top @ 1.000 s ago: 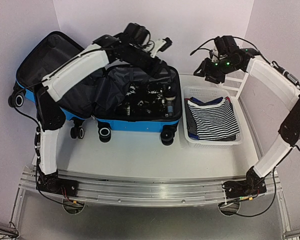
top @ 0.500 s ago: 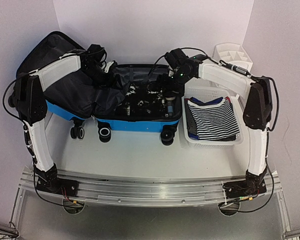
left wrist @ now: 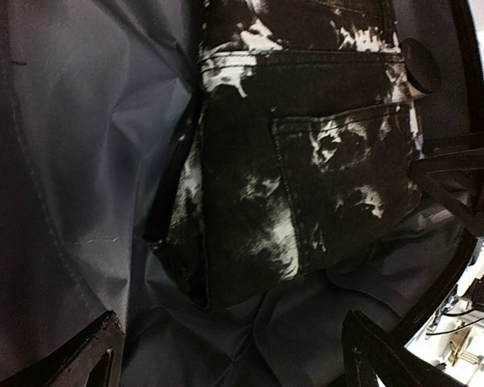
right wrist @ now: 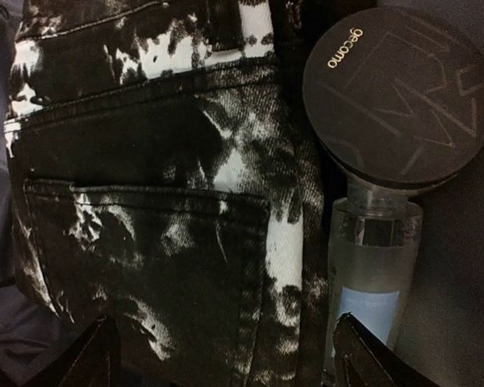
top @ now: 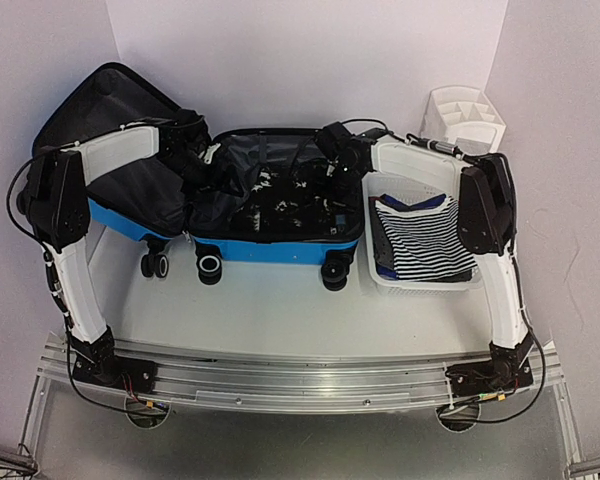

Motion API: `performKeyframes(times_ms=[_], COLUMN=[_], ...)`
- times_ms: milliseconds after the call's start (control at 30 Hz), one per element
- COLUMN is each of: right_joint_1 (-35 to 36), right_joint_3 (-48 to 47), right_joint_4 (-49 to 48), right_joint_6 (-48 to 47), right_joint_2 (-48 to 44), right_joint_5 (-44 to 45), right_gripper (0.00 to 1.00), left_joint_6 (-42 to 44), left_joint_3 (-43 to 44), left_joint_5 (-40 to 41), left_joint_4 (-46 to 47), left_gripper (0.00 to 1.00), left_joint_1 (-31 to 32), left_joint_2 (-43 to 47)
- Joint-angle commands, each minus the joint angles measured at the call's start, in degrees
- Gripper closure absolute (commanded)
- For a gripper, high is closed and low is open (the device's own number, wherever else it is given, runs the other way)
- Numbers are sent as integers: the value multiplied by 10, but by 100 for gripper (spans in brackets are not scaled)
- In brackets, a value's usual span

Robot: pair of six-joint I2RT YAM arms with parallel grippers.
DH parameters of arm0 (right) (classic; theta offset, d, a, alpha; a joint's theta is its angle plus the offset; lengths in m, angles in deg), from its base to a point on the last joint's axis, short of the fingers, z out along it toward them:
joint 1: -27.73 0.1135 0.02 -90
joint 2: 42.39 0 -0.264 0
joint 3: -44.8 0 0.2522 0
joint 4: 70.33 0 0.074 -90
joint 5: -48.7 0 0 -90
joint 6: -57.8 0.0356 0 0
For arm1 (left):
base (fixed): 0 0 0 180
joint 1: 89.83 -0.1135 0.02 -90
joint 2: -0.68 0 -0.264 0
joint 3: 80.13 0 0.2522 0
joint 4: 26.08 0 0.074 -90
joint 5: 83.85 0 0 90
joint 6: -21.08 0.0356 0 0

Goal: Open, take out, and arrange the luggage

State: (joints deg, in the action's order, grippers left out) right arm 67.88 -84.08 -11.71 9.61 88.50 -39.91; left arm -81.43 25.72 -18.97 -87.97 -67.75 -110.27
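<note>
Luggage (top: 280, 249), a large bright blue hard-shell suitcase with a black zipper band and black wheels, lies open at the back of the pale worktop (top: 280, 310) in the top view. Its lid (top: 90, 115) leans up towards the left wall and shows dark grey fabric lining. Both arms reach into the open half. The left pincer (top: 202, 160) is over its left part near the hinge, and the right pincer (top: 332, 150) is over its right part. Just beside the suitcase on the right stands a white mesh plastic basket (top: 425, 283) holding a folded black-and-white striped top (top: 430, 235). A white plastic drawer organizer (top: 465, 115) sits behind the basket.

From the left wrist, the pincer's two black fingertips (left wrist: 97, 359) stand wide apart with nothing between them. They are above a folded pair of black-and-white bleached denim jeans (left wrist: 306, 161) lying on the grey lining (left wrist: 64, 161).

From the right wrist, that pincer is likewise spread wide and grips nothing. It is above the same jeans, whose back pocket faces up. Touching the jeans on the right lie a round black compact (right wrist: 395, 97) lettered "gecomo" and a frosted clear bottle (right wrist: 371, 274) with a pale blue label.
</note>
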Motion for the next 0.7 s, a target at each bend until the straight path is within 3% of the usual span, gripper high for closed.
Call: performKeyframes(times_ms=[0,233,433,667], right_joint_1=[-1,-1,-2,-13], right_joint_3=[-30,-23,-30,-77], right_joint_4=[12,16,16,16], right_joint_6=[11,13,17,2], right_joint_2=[18,20,14,48], right_joint_5=[-4,2,38,55], right_gripper=[23,24,27,37], left_joint_6=[-15,-20,-32,-75], left_joint_3=[-15,-16,-15,2], left_joint_5=[-24,-38,-48,-67], left_joint_4=[30,41,68,120], left_gripper=[5,4,12,28], left_joint_1=[1,1,1,7], left_joint_2=[5,-6,-17,-53])
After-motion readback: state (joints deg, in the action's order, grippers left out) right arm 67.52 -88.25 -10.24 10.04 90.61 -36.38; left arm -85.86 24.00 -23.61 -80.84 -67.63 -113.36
